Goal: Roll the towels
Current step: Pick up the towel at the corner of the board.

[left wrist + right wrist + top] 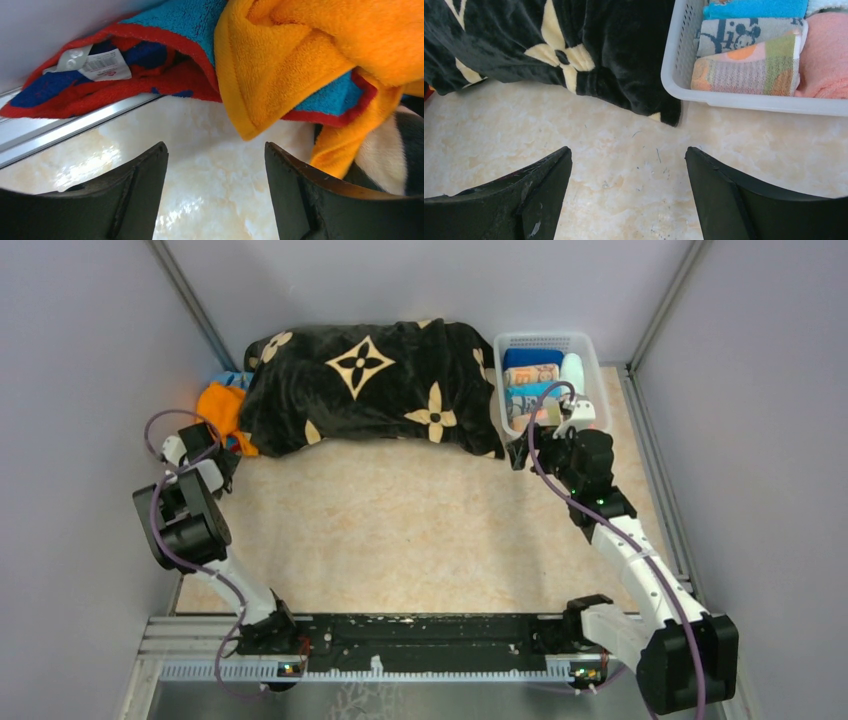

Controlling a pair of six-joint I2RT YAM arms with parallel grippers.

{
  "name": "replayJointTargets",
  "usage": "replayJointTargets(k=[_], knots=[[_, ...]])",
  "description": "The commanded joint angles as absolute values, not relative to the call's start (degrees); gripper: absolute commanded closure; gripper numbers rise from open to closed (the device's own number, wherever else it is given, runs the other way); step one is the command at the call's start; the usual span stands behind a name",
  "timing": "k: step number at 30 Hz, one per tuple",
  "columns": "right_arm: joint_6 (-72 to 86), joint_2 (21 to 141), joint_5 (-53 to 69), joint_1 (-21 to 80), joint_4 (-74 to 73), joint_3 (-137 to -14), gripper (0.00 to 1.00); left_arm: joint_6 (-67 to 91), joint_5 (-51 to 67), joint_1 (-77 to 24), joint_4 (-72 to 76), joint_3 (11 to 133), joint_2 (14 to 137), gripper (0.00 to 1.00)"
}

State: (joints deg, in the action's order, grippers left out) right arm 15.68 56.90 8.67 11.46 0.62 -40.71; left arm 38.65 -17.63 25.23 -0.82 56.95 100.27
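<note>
At the far left corner of the table (400, 530), against the wall, lie two unrolled towels. The orange towel (300, 55) is plain, plush and crumpled, with one hemmed corner hanging down to the tabletop. It has no clear long axis. It lies over the patterned towel (150, 65), which is red-edged with turquoise and dark blue fields and shows a white barcode label (97, 65). That towel's long side runs along the wall rail (70, 125).

The left gripper (216, 155) is just short of the orange corner. Its jaws are spread, with only bare table between them. It grasps nothing and touches neither towel.

The black blanket (370, 390) lies heaped across the middle of the far side, its left end touching the orange towel.

At the far right, the basket (497, 390) holds rolled towels packed side by side: turquoise (754, 8), grey-blue printed (744, 35), striped (744, 70) and pink (824, 55). The first three have their long axes lying across the basket's width.

The right gripper (629, 160) hangs over bare table, near the basket and the blanket's corner. Its jaws are wide apart, empty and touching nothing.
</note>
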Motion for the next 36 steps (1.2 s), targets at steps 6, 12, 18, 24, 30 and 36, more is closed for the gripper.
replayJointTargets(k=[6, 12, 18, 24, 30, 36], knots=[[15.0, 56.9, 8.4, 12.2, 5.3, -40.8, 0.16, 39.9, -13.4, 25.8, 2.4, 63.7, 108.9, 0.35], [14.7, 57.5, 9.0, 12.2, 5.7, -40.7, 0.16, 39.6, -9.0, 25.8, 2.7, 66.6, 112.7, 0.59], [14.6, 57.9, 9.6, 12.2, 6.0, -40.7, 0.16, 40.5, -3.5, 25.0, 6.8, 63.0, 109.0, 0.95], [14.9, 57.3, 10.8, 12.2, 6.5, -40.5, 0.16, 41.4, -1.7, 21.5, 5.8, 60.6, 101.3, 1.00], [15.2, 55.7, 11.7, 12.2, 7.0, -40.3, 0.16, 39.2, -6.5, 12.1, 3.2, 59.2, 87.5, 1.00], [15.1, 53.5, 11.2, 12.2, 6.8, -40.8, 0.16, 35.7, -5.9, 0.8, -1.7, 64.5, 76.8, 1.00]])
